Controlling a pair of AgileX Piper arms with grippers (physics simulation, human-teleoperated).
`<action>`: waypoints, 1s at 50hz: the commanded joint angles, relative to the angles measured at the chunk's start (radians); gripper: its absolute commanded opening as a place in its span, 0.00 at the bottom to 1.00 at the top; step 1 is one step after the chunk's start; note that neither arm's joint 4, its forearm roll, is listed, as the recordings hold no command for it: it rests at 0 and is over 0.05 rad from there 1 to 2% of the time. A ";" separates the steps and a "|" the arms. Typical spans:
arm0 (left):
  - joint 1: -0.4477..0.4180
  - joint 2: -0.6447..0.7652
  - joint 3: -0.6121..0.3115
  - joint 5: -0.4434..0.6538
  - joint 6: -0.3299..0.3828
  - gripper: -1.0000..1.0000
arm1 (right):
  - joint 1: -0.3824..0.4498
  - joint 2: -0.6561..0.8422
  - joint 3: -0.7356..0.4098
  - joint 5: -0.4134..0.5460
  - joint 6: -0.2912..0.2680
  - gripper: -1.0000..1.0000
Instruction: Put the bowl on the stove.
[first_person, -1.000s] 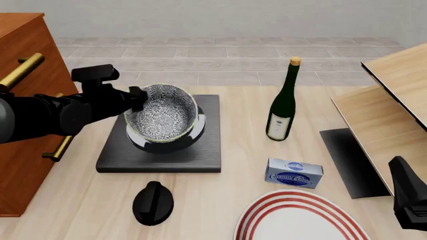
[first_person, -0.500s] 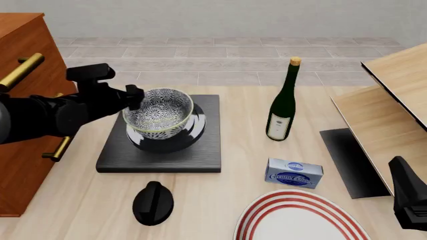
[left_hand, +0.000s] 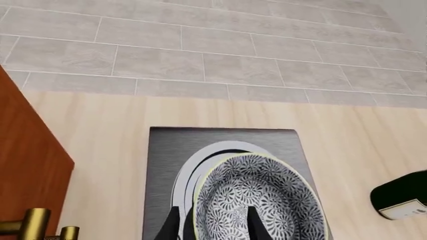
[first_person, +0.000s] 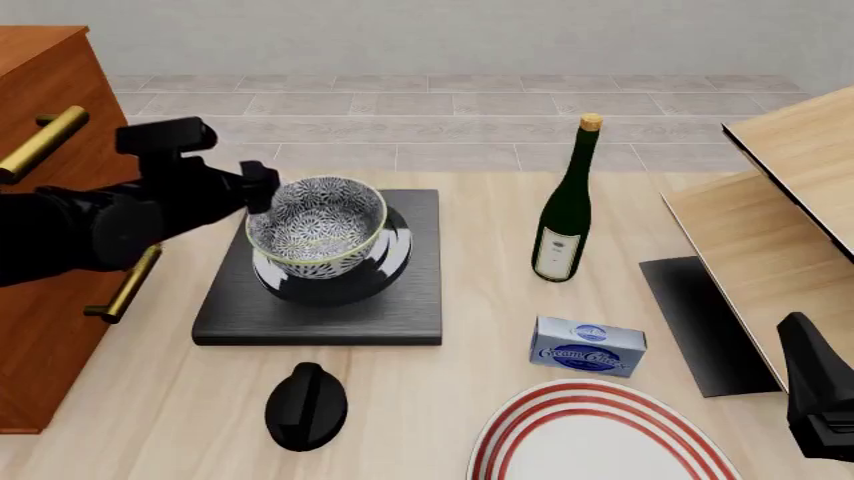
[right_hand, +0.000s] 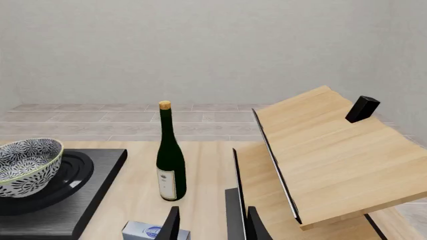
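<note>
Pale wooden table (first_person: 454, 300) before us, floral bowl (first_person: 316, 228) upright on the black ringed stove (first_person: 320, 318), our left gripper (left_hand: 212, 222) straddling its rim, grip unclear, right gripper (right_hand: 212, 222) parted, mostly cropped.

The front view looks forward and down from above the near side of the pale wooden table (first_person: 467, 300). The left wrist view hangs close above the patterned black-and-white bowl (left_hand: 257, 200) on the flat black stove slab (left_hand: 163, 165). The right wrist view looks low and level across the table; all three share the green glass wine bottle (right_hand: 170, 160).
</note>
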 joint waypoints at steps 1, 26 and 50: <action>0.006 -0.040 0.012 0.004 0.000 1.00 | 0.000 0.000 0.000 0.000 0.000 1.00; -0.013 -0.148 0.090 0.011 -0.028 1.00 | 0.000 0.000 0.000 0.000 0.000 1.00; -0.032 -0.271 0.166 0.038 -0.057 1.00 | 0.000 0.000 0.000 0.000 0.000 1.00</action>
